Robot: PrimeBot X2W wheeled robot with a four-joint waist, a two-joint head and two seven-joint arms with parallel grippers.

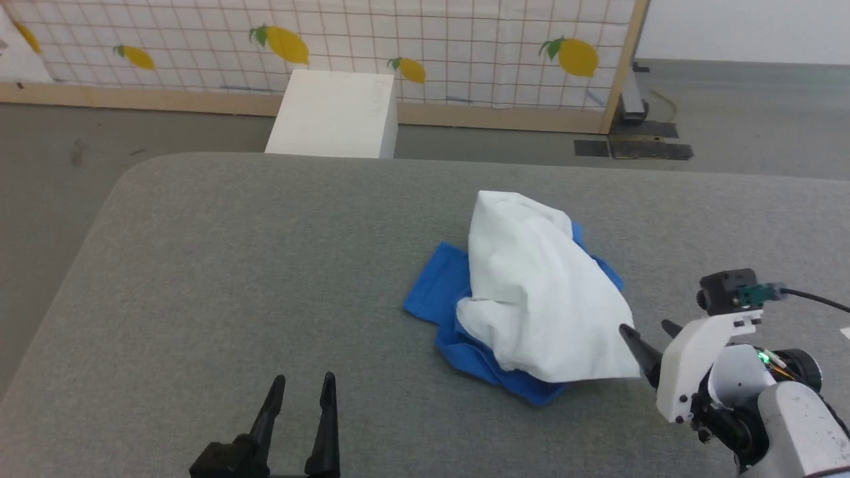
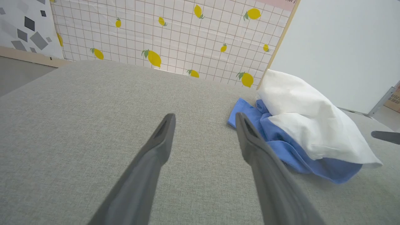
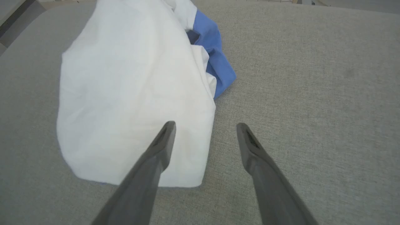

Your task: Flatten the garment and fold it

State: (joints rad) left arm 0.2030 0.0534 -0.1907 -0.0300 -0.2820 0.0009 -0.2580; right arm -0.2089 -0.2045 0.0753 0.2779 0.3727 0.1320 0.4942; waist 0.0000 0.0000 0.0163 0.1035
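The garment (image 1: 531, 292) lies crumpled in a heap on the grey cloth-covered table (image 1: 199, 279), white body on top and blue sleeves bunched beneath and to its left. My right gripper (image 1: 647, 328) stands open at the heap's near right corner. In the right wrist view the right gripper (image 3: 205, 124) has one finger over the edge of the white garment (image 3: 134, 93) and the other over bare table. My left gripper (image 1: 302, 382) is open near the front edge, well left of the heap. The left wrist view has the left gripper (image 2: 204, 116) empty, with the garment (image 2: 306, 125) to its right.
A white box (image 1: 335, 113) stands on the floor behind the table's far edge. Behind it runs a grid-patterned panel with lemons (image 1: 431, 40) in a wooden frame. Grey floor lies to the left and far right. The table's left corner is rounded.
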